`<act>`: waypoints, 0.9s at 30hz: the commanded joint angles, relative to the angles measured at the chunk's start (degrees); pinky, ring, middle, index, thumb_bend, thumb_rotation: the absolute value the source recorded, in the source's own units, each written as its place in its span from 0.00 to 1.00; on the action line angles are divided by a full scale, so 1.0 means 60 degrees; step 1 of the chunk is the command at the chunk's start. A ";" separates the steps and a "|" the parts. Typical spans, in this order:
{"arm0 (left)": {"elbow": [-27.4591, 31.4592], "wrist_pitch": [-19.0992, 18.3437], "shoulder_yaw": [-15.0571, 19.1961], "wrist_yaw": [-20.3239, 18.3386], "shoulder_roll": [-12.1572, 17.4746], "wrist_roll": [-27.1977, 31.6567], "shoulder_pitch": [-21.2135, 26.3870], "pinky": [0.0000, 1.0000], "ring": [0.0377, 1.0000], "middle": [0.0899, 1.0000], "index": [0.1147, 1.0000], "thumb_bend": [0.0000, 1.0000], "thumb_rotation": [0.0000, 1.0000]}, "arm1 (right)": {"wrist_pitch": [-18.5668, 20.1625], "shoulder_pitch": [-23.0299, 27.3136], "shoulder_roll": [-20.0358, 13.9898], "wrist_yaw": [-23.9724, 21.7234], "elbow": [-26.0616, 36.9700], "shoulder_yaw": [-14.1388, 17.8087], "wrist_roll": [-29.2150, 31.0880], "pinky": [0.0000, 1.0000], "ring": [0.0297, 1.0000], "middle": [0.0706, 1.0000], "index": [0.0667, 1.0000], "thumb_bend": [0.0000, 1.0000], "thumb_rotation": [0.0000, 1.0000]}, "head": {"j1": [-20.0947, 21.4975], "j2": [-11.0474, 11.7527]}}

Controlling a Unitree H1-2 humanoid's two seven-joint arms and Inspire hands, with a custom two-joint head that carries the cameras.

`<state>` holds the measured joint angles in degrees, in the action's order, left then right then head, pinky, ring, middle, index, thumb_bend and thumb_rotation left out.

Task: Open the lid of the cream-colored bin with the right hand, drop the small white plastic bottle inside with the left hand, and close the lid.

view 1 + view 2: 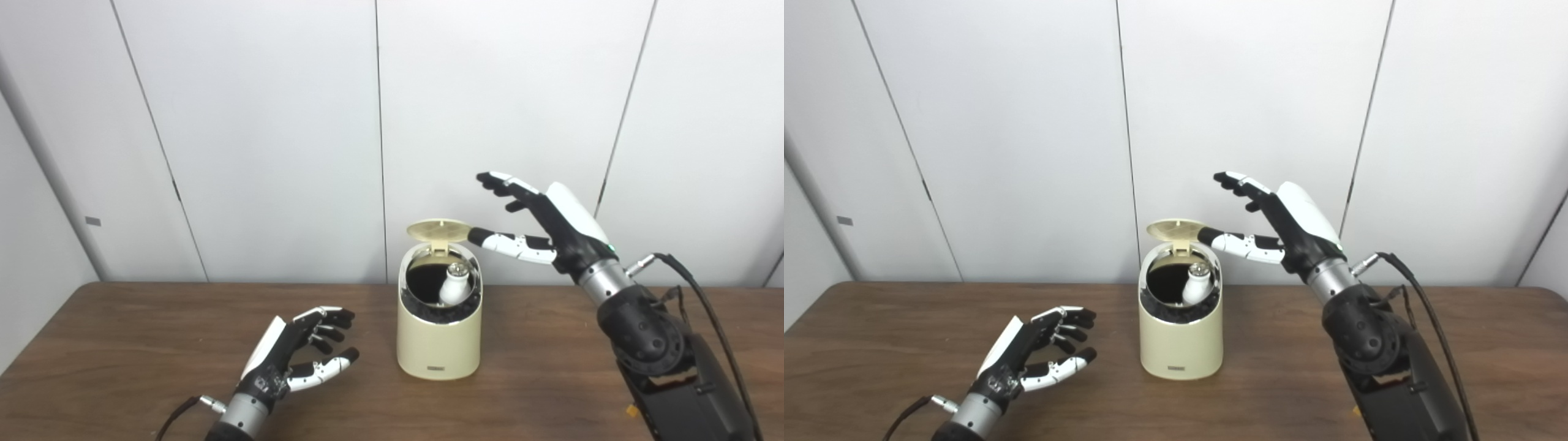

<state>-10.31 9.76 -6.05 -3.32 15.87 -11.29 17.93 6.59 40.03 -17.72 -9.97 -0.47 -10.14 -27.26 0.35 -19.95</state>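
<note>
A: Cream-colored oval plastic bin (437, 343) stands upright near the middle of the dark brown wooden table (122, 343). Its round cream flip lid (438, 230) is raised on the rear hinge, roughly level, with the mouth fully exposed.

B: Noted. Bottle position?

A: Small white plastic bottle with a silvery cap (456, 283) is inside the bin, leaning against the right inner wall, cap upward, against the dark liner. Both eye views agree.

B: Left hand?

A: Left hand (300, 355) sits low over the table, to the left of the bin and apart from it. Fingers are spread and loosely curled, thumb out; it holds nothing.

B: Right hand?

A: Right hand (539, 223) is raised behind and to the right of the bin. Fingers are extended and apart, nothing grasped. Its thumb tip reaches to the lid's right edge; touching or just beside, I cannot tell.

B: Progress, then?

A: Judging by the layout: lid opened, done; bottle dropped in, done. Remaining: close the lid.

B: What does that call for?

A: Probably a press down and forward on the lid from the right hand until it seats on the rim. The bottle's cap sits below the rim as far as I can see, so clearance looks adequate, though the lean makes that uncertain.
</note>
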 commanded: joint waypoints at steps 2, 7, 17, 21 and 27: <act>0.0097 0.0382 0.0137 0.0107 0.0014 -0.0075 0.0292 0.59 0.66 0.71 0.72 0.53 0.30 | -0.0422 0.0699 -0.0244 -0.0185 -0.0002 -0.0093 -0.0005 0.78 0.88 0.85 0.84 0.57 0.84 | -0.0034 -0.0013; 0.0112 0.0358 0.0163 -0.0028 0.0006 0.0023 0.0291 0.59 0.66 0.70 0.71 0.53 0.27 | -0.0477 0.0926 -0.0347 -0.0688 -0.0080 -0.0351 0.0028 0.87 0.95 0.89 0.84 0.62 0.96 | -0.0066 -0.0050; 0.0194 0.0289 0.0231 -0.0248 -0.0061 0.0165 0.0303 0.58 0.65 0.69 0.69 0.65 0.20 | -0.0513 0.1069 -0.0401 -0.1296 0.0008 -0.0820 -0.0387 0.86 0.98 0.88 0.82 0.73 0.95 | -0.0142 -0.0170; 0.0239 0.0256 0.0279 -0.0288 -0.0137 0.0241 0.0281 0.57 0.64 0.69 0.68 0.66 0.18 | -0.0695 0.1017 -0.0417 -0.1363 0.0094 -0.0835 -0.0377 0.84 0.98 0.86 0.81 0.69 0.92 | -0.0168 -0.0225; 0.0232 0.0206 0.0346 -0.0274 -0.0195 0.0188 0.0276 0.56 0.64 0.69 0.69 0.66 0.18 | -0.0690 0.0916 -0.0486 -0.1589 0.0421 -0.0828 -0.0269 0.86 0.97 0.83 0.77 0.69 0.93 | -0.0194 -0.0297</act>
<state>-10.42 9.86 -4.80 -5.48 14.20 -10.44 17.92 4.03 43.38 -19.51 -19.47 -0.18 -15.69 -29.47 -0.79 -21.80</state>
